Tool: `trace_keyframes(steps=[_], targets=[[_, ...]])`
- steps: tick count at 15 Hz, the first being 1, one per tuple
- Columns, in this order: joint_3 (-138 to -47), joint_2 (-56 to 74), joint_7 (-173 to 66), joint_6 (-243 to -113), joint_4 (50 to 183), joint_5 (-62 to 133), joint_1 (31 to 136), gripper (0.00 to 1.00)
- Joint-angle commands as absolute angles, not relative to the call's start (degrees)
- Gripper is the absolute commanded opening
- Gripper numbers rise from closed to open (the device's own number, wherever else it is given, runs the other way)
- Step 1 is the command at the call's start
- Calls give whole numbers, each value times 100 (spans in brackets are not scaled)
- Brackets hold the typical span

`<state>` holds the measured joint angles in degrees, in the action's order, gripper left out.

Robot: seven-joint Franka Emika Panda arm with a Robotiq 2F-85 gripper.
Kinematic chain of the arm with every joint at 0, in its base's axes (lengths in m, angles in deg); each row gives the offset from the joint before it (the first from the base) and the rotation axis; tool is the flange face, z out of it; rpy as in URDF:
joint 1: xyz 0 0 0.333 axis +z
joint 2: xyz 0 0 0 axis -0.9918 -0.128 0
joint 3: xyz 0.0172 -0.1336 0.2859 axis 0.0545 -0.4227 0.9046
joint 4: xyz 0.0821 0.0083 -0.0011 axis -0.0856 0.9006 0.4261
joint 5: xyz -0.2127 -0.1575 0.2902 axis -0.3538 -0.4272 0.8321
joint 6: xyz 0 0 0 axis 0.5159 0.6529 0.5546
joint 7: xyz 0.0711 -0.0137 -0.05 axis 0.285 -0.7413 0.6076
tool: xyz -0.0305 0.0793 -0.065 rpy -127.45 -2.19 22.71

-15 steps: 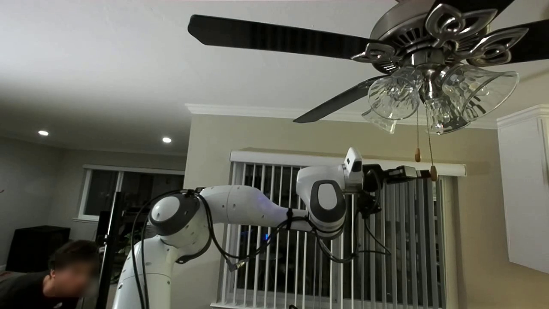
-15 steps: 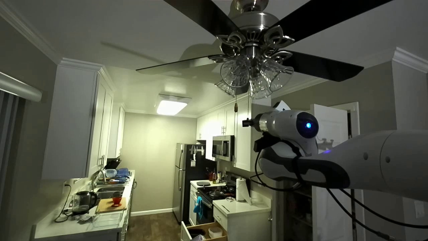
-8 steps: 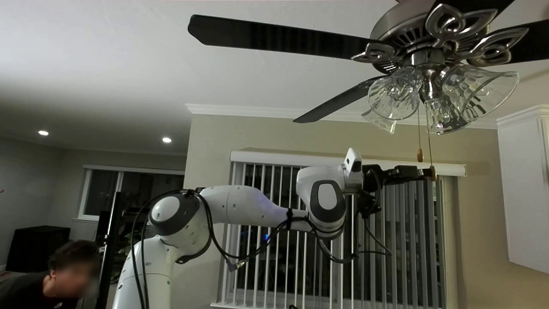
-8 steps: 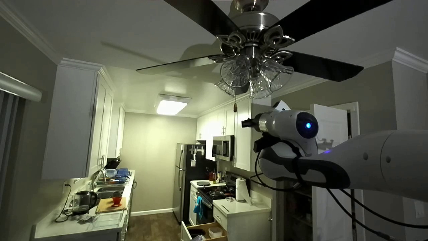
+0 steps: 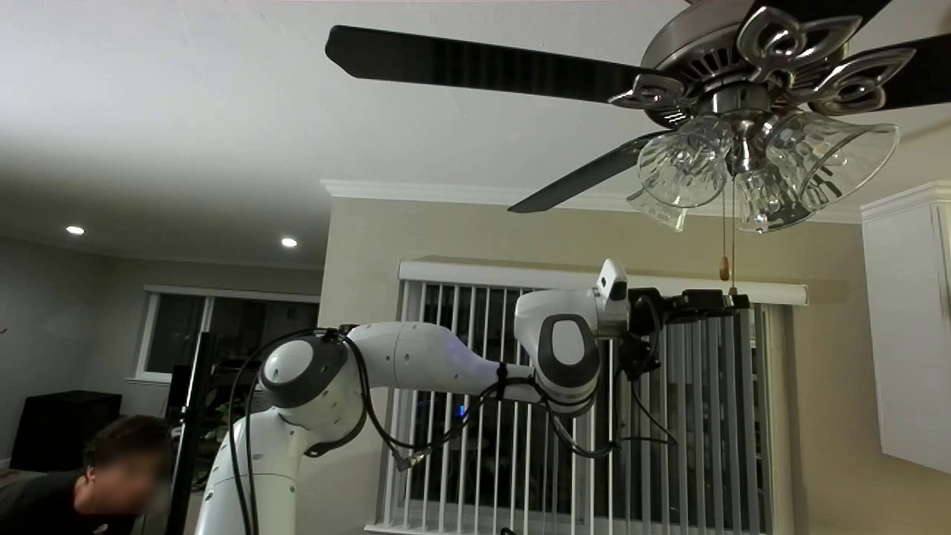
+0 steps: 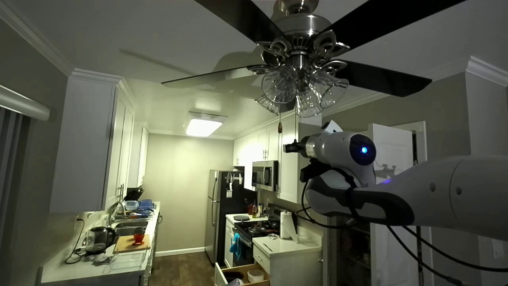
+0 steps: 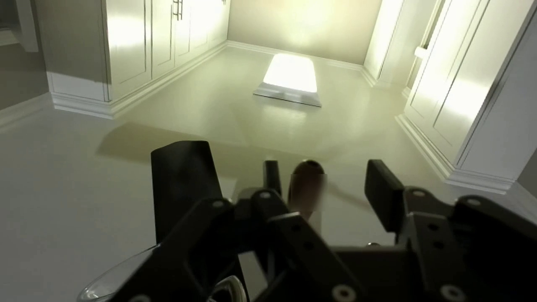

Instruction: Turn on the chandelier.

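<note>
The chandelier (image 5: pixel 743 96) hangs from the ceiling in both exterior views, a fan with clear glass shades (image 6: pixel 279 84) that show no glow. Two thin pull chains drop below it. One ends in a small wooden knob (image 5: pixel 724 267), hanging free just above my gripper (image 5: pixel 740 301). The longer chain (image 5: pixel 733 249) runs down to the fingertips, where its knob is hidden in that view. In the wrist view this reddish-brown knob (image 7: pixel 307 186) stands between the fingers of my open gripper (image 7: pixel 328 184). It is close to the left finger; whether they touch I cannot tell. The right finger is clearly apart.
Dark fan blades (image 5: pixel 483 67) spread above the arm, and one blade (image 7: pixel 182 184) shows beside the left finger. A white wall cabinet (image 5: pixel 906 319) stands beyond the gripper. Vertical blinds (image 5: pixel 579 446) hang behind the arm. A person (image 5: pixel 111 475) is at lower left.
My fingers have spread apart, and the gripper has sunk slightly. The longer chain has swung toward the gripper; its knob, visible at the fingertips before, is now hidden in the exterior view.
</note>
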<state>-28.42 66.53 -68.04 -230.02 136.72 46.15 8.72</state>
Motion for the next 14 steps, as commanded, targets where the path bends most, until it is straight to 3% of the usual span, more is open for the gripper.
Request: trace_keyframes(steps=[1,4,6,7,14], targets=[[-2886,6424,-6564,-23076,13631,4520,981,26],[-2883,6425,-6563,-23076,13622,4516,969,7],[-2875,6421,-6562,-23075,13616,4514,965,0],[-2877,6423,-6558,-23072,13623,4511,968,4],[-2809,6519,-6464,-23060,14191,4476,894,5]])
